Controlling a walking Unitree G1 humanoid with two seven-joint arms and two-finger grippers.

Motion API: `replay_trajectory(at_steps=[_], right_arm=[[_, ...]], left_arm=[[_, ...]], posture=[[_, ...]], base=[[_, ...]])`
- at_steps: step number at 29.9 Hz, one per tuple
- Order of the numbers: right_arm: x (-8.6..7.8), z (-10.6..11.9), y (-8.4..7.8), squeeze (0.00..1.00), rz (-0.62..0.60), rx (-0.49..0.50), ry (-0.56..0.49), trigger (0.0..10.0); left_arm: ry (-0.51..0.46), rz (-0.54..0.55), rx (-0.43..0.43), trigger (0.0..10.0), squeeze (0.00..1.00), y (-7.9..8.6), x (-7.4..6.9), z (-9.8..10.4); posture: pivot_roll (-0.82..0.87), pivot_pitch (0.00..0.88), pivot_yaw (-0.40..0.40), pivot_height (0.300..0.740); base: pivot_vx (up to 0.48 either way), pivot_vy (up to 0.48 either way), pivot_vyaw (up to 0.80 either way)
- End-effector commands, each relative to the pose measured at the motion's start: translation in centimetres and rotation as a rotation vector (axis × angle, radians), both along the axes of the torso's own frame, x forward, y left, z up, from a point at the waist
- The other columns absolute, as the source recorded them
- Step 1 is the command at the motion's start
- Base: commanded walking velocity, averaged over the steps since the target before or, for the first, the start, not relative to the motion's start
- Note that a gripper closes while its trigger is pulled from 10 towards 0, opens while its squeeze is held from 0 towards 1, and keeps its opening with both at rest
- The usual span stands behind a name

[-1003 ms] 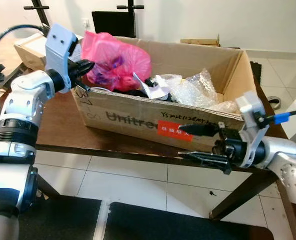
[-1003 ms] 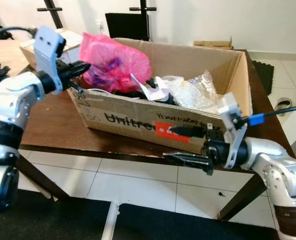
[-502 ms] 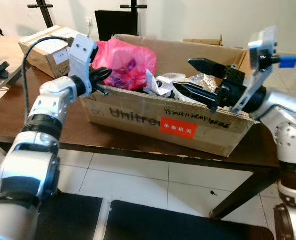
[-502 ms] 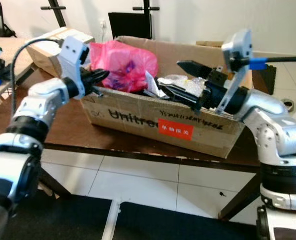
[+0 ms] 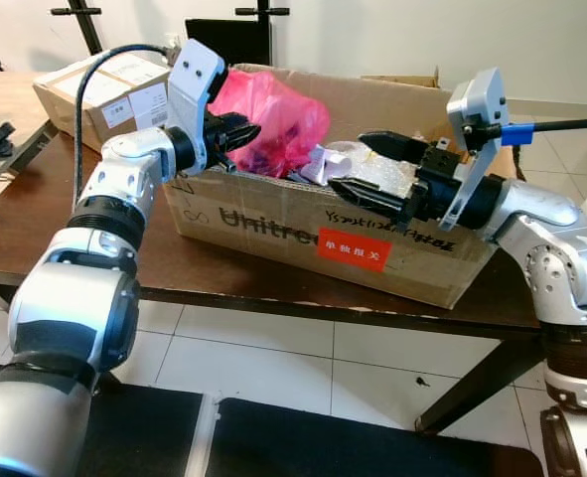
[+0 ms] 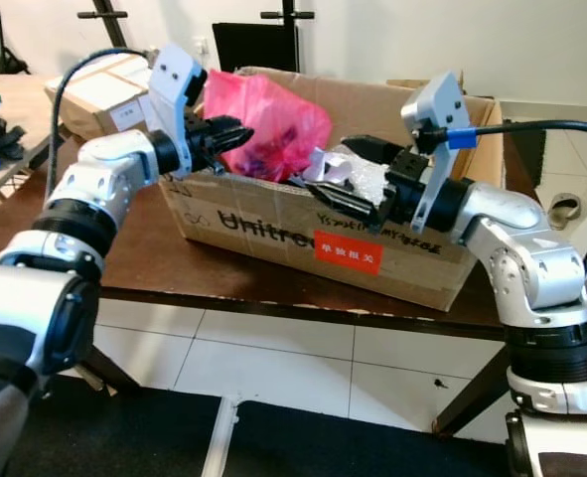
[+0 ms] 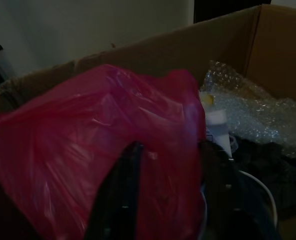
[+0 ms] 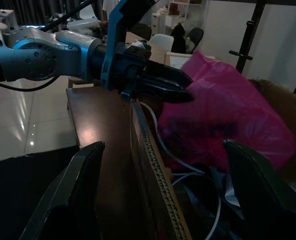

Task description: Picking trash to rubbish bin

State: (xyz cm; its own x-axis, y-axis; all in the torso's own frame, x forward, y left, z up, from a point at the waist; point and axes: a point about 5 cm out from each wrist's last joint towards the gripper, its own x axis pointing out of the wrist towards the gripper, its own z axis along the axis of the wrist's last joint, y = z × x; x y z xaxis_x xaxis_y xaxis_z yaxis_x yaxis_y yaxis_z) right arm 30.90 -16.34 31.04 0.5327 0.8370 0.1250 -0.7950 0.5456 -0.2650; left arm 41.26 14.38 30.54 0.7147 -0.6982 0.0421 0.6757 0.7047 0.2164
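A pink plastic bag (image 5: 278,114) bulges from the left end of an open cardboard box (image 5: 273,224) on a brown table (image 5: 84,234). My left gripper (image 5: 241,131) reaches over the box's left wall, its fingers a little apart and pressed into the bag (image 7: 87,130). Clear bubble wrap (image 5: 377,171), white paper and dark cables fill the middle of the box. My right gripper (image 5: 348,161) hovers open over that bubble wrap, pointing at the bag with nothing between its fingers. In the right wrist view the bag (image 8: 228,115) lies ahead, with the left gripper (image 8: 180,86) touching it.
A smaller taped cardboard box (image 5: 99,84) stands on the table behind my left arm. A black stand and screen (image 5: 223,35) are against the back wall. White tiled floor (image 5: 293,368) and a dark mat (image 5: 273,437) lie under the table's front edge.
My right arm rose from in front of the box to above the box's contents. My left gripper went from the box's outer corner onto the pink bag. The camera shifted too.
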Motion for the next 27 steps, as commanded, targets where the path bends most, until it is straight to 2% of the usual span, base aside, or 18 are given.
replay_trajectory(at_steps=[1, 9, 11, 13, 14, 15, 16, 17, 18, 19, 20, 21, 23, 24, 25, 27], right_arm=[[0.0, -0.2, 0.4, 0.0, 0.009, -0.022, 0.007, 10.0], [0.3, -0.2, 0.4, 0.0, -0.006, -0.018, 0.002, 10.0], [0.4, 0.1, 0.4, 0.0, -0.014, 0.002, -0.008, 10.0], [0.4, 0.2, 0.4, 0.0, -0.017, 0.016, -0.011, 10.0], [0.4, 0.2, 0.3, 0.0, -0.016, 0.026, -0.012, 10.0], [0.3, 0.3, 0.3, 0.0, -0.015, 0.034, -0.012, 10.0], [0.3, 0.3, 0.3, 0.0, -0.015, 0.034, -0.012, 10.0], [0.2, 0.3, 0.2, 0.0, -0.009, 0.049, -0.011, 10.0], [0.1, 0.3, 0.2, 0.0, -0.001, 0.062, -0.009, 10.0], [0.1, 0.3, 0.2, 0.0, -0.001, 0.062, -0.009, 10.0], [0.0, 0.3, 0.1, 0.0, 0.009, 0.08, -0.008, 10.0], [-0.2, 0.5, 0.1, 0.0, 0.038, 0.123, 0.001, 10.0], [-0.8, 0.9, 0.1, 0.0, 0.12, 0.221, 0.019, 10.0], [-1.5, 0.9, 0.1, 0.0, 0.194, 0.26, 0.041, 10.0], [-1.5, 0.9, 0.1, 0.0, 0.194, 0.26, 0.041, 10.0], [-2.7, -0.2, 0.1, 0.0, 0.302, 0.264, 0.093, 10.0]], left_arm=[[0.013, -0.008, -0.019, 10.0, 1.0, 0.0, 0.0, 0.4], [-0.014, 0.007, -0.061, 10.0, 1.0, 0.6, 0.1, 1.3], [-0.08, 0.025, -0.168, 10.0, 1.0, 1.2, -0.1, 3.3], [-0.101, -0.027, -0.323, 10.0, 1.0, 1.7, -0.5, 5.1], [-0.11, -0.091, -0.431, 10.0, 0.0, 2.1, -0.9, 6.3], [-0.123, -0.145, -0.503, 10.0, 0.0, 2.4, -1.2, 7.2], [-0.123, -0.145, -0.503, 10.0, 0.0, 2.4, -1.2, 7.2], [-0.146, -0.263, -0.598, 10.0, 0.0, 3.1, -2.1, 8.6], [-0.156, -0.331, -0.616, 10.0, 0.0, 3.4, -2.5, 9.0], [-0.156, -0.331, -0.616, 10.0, 0.0, 3.4, -2.5, 9.0], [-0.164, -0.396, -0.628, 10.0, 0.0, 3.6, -3.0, 9.3], [-0.148, -0.508, -0.617, 10.0, 0.0, 3.6, -3.7, 9.4], [-0.078, -0.785, -0.498, 10.0, 0.0, 3.4, -5.7, 8.3], [-0.015, -0.877, -0.384, 10.0, 0.0, 3.1, -6.8, 6.8], [-0.015, -0.877, -0.384, 10.0, 0.0, 3.1, -6.8, 6.8], [0.103, -0.921, -0.211, 10.0, 0.0, 2.5, -7.8, 3.4]], posture=[[-0.06, 0.103, 0.061, 0.74], [-0.06, 0.104, 0.055, 0.74], [-0.05, 0.106, 0.055, 0.74], [-0.06, 0.105, 0.056, 0.74], [-0.06, 0.105, 0.057, 0.74], [-0.06, 0.104, 0.057, 0.74], [-0.06, 0.104, 0.057, 0.74], [-0.06, 0.104, 0.059, 0.74], [-0.06, 0.103, 0.059, 0.74], [-0.06, 0.103, 0.059, 0.74], [-0.06, 0.103, 0.06, 0.74], [-0.06, 0.103, 0.06, 0.74], [-0.06, 0.103, 0.06, 0.74], [-0.05, 0.104, 0.061, 0.74], [-0.05, 0.104, 0.061, 0.74], [-0.05, 0.103, 0.061, 0.74]], base=[[0.0, 0.0, 0.0], [0.0, 0.0, 0.0], [0.0, 0.0, 0.0], [0.0, 0.0, 0.0], [0.0, 0.0, 0.0], [0.0, 0.0, 0.0], [0.0, 0.0, 0.0], [0.0, 0.0, 0.0], [0.0, 0.0, 0.0], [0.0, 0.0, 0.0], [0.0, 0.0, 0.0], [0.0, 0.0, 0.0], [0.0, 0.0, 0.0], [0.0, 0.0, 0.0], [0.0, 0.0, 0.0], [0.0, 0.0, 0.0]])
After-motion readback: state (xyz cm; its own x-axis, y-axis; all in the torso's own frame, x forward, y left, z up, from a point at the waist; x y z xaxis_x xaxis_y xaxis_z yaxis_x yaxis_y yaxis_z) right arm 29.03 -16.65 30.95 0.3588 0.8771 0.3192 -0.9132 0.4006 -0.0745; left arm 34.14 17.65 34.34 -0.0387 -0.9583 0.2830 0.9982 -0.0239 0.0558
